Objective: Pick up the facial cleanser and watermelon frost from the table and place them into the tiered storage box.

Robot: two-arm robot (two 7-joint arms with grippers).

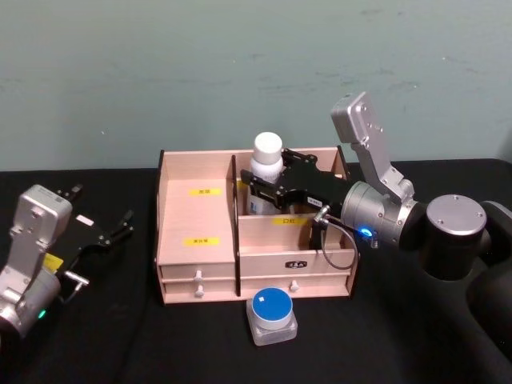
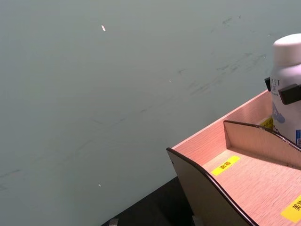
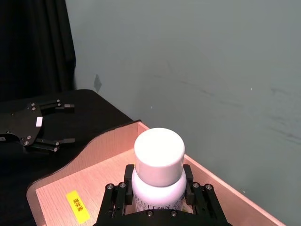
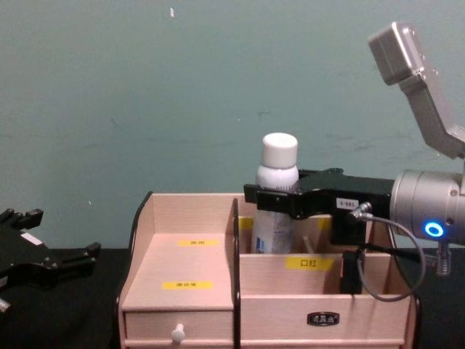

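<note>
The facial cleanser [image 1: 268, 152], a tall white bottle with a rounded cap, stands upright in the back right compartment of the tiered storage box [image 1: 196, 172]. My right gripper [image 1: 264, 192] reaches in from the right and is shut on the bottle's body [image 3: 158, 162], one finger on each side [image 4: 276, 198]. The watermelon frost [image 1: 272, 314], a frosted jar with a blue lid, sits on the table just in front of the box's drawers. My left gripper [image 1: 102, 206] hovers open and empty to the left of the box.
The box's left stepped compartments [image 4: 189, 243] with yellow labels hold nothing. Black cloth covers the table [image 1: 400, 336]. A green wall stands close behind the box. Bare table lies left of the box and around the jar.
</note>
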